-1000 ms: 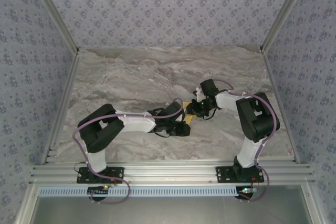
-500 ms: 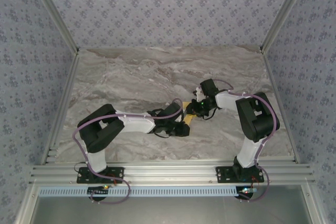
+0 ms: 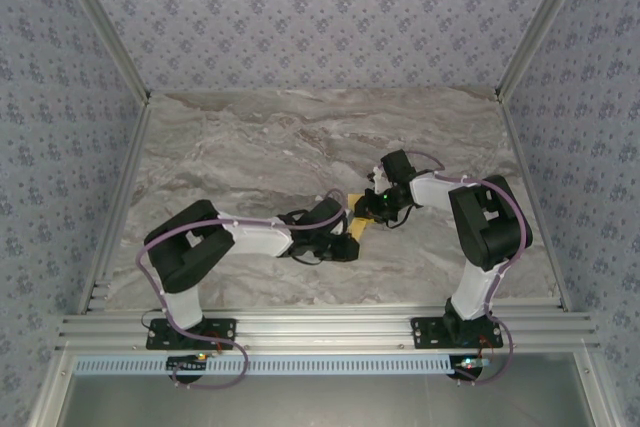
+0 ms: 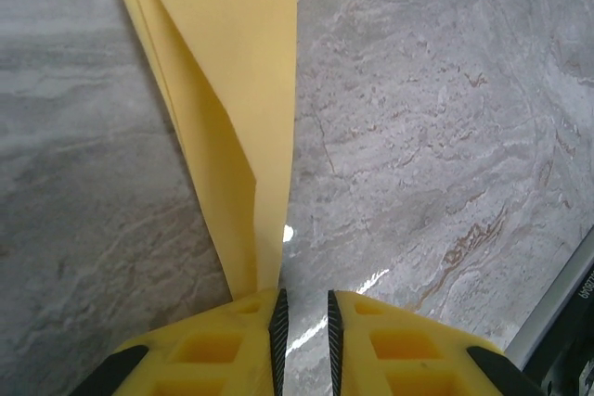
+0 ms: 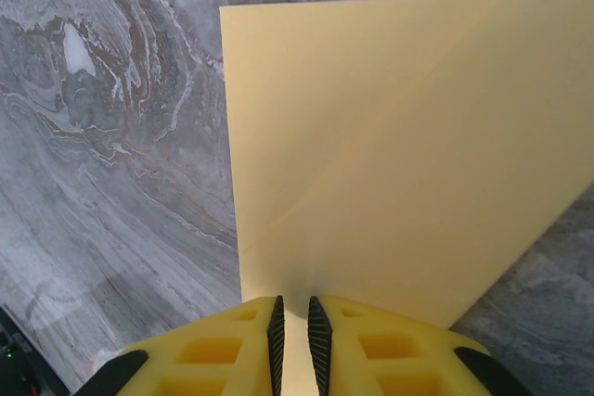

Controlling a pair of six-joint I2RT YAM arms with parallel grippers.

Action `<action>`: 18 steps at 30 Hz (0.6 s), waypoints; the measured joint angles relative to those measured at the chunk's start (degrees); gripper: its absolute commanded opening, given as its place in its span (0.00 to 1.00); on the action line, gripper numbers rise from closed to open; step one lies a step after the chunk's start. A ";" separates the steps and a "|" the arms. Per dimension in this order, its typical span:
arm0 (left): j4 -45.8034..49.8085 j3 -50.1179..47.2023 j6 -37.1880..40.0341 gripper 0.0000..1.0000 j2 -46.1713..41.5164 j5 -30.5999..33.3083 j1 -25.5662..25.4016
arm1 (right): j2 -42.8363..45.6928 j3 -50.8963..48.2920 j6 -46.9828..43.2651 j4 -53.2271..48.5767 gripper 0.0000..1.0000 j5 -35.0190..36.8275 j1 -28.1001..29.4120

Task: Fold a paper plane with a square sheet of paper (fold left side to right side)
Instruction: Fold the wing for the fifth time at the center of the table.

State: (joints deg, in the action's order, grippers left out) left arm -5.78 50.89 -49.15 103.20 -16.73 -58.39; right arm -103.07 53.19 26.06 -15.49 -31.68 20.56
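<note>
Right gripper (image 5: 295,317) is nearly closed, on top of the square sheet of paper (image 5: 390,155), which sits partly folded mid-table on the marble table (image 5: 111,136). Left gripper (image 4: 303,308) is narrow at the raised fold's tip — gripping or not, I cannot tell. The paper looks thin, limp and easily creased — best taken by edges or corners.

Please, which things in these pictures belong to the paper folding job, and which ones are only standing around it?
Belong to the job:
- yellow sheet of paper, already partly folded
- left gripper, at the paper's narrow end
- right gripper, slightly open on top of the paper

Only surroundings:
- marble table
- metal frame
- patterned walls
</note>
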 measured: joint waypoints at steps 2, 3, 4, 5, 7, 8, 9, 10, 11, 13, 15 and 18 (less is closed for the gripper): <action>0.24 -0.94 0.00 0.20 -0.85 0.04 -0.42 | -0.02 0.04 0.00 -0.04 0.22 0.00 0.00; 0.31 -1.51 -0.02 0.20 -1.22 0.02 -0.74 | -0.02 0.11 0.00 -0.09 0.22 0.00 0.00; 0.50 -2.05 -0.04 0.20 -1.55 0.02 -1.09 | -0.11 0.20 0.00 -0.20 0.22 0.00 0.00; 0.26 -2.64 -0.11 0.20 -1.84 0.11 -1.40 | -0.13 0.28 0.00 -0.28 0.22 0.00 0.00; -0.02 -3.41 -0.44 0.20 -2.56 0.04 -1.42 | -0.13 0.33 -0.02 -0.39 0.22 0.00 0.00; 0.00 -3.93 -0.50 0.20 -3.04 0.00 -1.38 | -0.17 0.35 -0.02 -0.42 0.22 0.00 0.00; 0.02 -4.44 -0.68 0.20 -3.50 0.00 -1.22 | -0.17 0.35 -0.02 -0.42 0.22 0.00 0.00; 0.02 -4.98 -0.90 0.21 -4.15 -0.15 -1.01 | -0.20 0.39 -0.04 -0.46 0.22 0.00 0.00; 0.04 -5.40 -0.92 0.21 -4.96 -0.37 -0.72 | -0.22 0.39 -0.07 -0.48 0.22 0.00 0.00; 0.42 -5.62 -0.94 0.22 -6.54 -0.61 0.17 | -0.22 0.44 -0.15 -0.52 0.22 0.00 0.02; 0.46 -5.38 -0.83 0.21 -7.78 -0.92 1.27 | -0.22 0.50 -0.15 -0.66 0.22 0.00 0.02; 1.29 -3.30 -0.37 0.21 -7.80 -1.75 2.45 | -0.22 0.57 -0.15 -0.72 0.22 0.09 0.11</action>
State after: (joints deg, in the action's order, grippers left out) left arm -4.49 47.59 -49.52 95.39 -18.48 -55.94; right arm -103.28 53.76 25.91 -16.21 -31.59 20.67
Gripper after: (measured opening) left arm 0.213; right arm 0.222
